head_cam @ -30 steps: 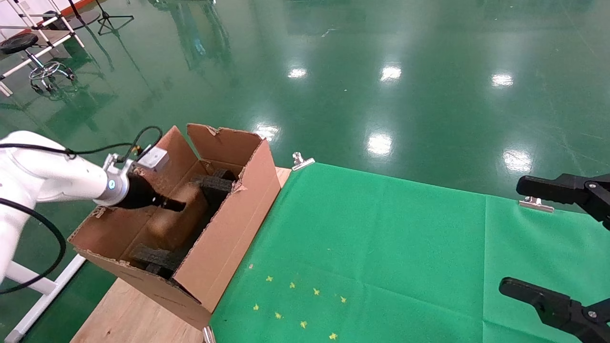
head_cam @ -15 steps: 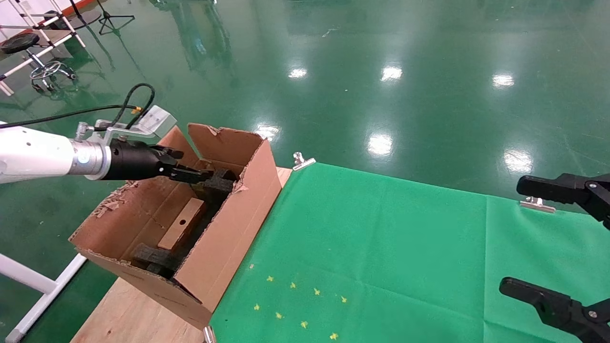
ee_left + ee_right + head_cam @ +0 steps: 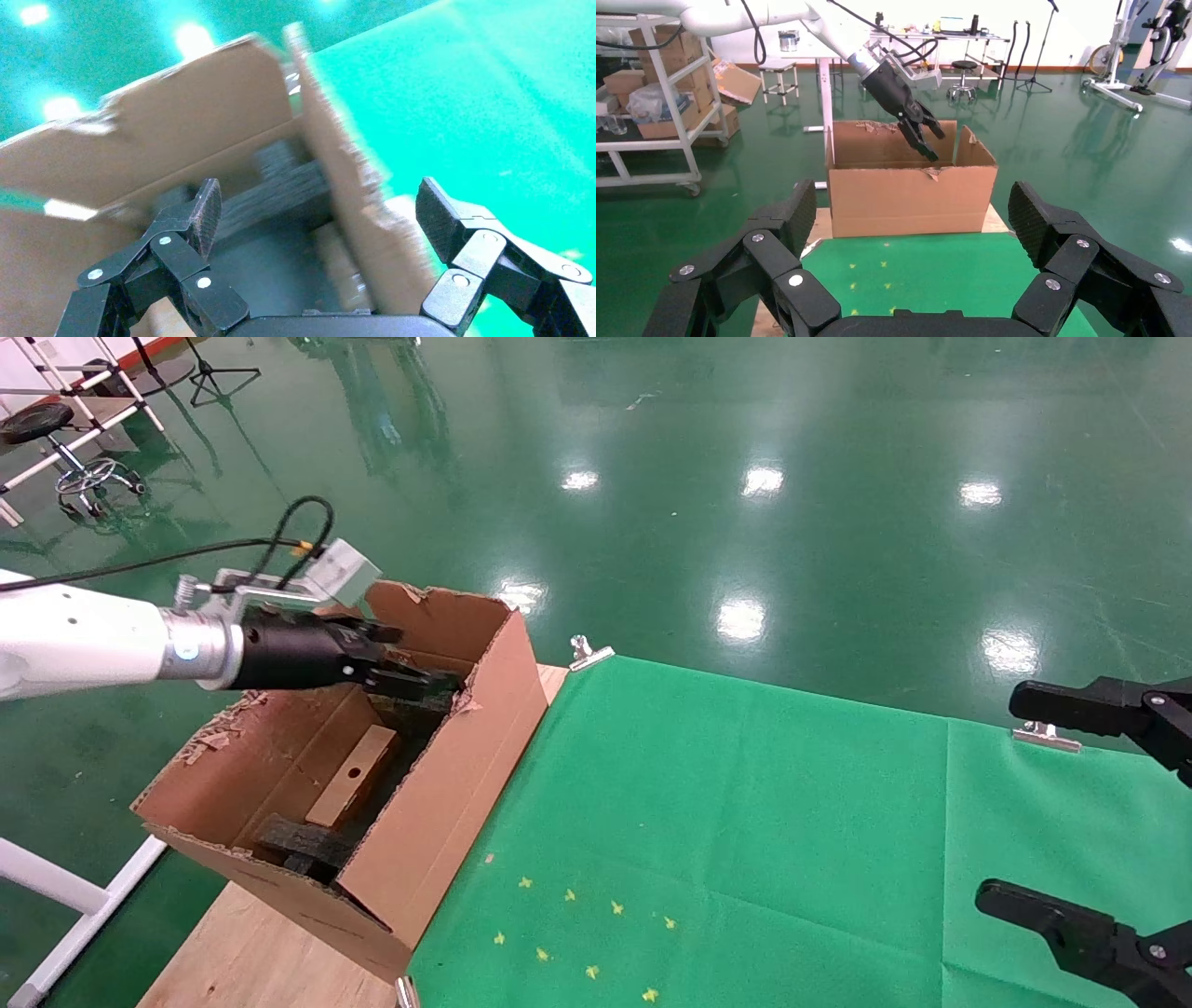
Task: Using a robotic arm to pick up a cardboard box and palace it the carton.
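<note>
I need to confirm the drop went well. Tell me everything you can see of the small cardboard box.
The cardboard box is small, flat, brown and rectangular, with one round hole showing in its upward-facing narrow side. It lies inside the carton, leaning on edge along the inner floor, beside black foam pieces. Nothing grips it: the left gripper is open above the carton, apart from it.

My left tool (image 3: pixel 424 680) hangs over the carton (image 3: pixel 438 803); its torn walls and black foam (image 3: pixel 303 845) crowd the cardboard box (image 3: pixel 354 789).
</note>
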Robot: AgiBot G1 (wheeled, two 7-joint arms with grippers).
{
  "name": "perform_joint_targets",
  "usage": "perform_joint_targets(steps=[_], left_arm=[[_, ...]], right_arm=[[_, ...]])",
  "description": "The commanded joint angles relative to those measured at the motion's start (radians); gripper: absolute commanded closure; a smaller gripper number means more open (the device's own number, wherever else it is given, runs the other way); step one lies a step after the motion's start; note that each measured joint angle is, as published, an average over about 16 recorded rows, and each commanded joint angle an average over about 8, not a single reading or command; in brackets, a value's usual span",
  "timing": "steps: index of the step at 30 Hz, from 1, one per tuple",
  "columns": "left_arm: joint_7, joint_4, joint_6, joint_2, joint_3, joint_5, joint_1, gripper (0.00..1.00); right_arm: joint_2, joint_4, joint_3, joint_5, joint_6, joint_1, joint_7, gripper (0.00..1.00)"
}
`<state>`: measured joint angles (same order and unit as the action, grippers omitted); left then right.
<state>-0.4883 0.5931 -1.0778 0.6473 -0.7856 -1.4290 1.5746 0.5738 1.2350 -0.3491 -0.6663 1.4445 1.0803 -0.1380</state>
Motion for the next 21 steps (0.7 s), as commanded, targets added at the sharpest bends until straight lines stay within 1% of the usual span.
perform_joint_targets(steps=[1,21], left_arm=[[0.011,0.025,-0.015,-0.001,0.018,0.025,-0.018,0.0],[0.124,0.285,-0.172,-0.015,0.209,0.288,-0.206,0.0]], right_arm=[[0.0,0.0,0.0,0.0,0.0,0.0,0.0,0.0],[0.0,0.0,0.0,0.0,0.0,0.0,0.0,0.0]])
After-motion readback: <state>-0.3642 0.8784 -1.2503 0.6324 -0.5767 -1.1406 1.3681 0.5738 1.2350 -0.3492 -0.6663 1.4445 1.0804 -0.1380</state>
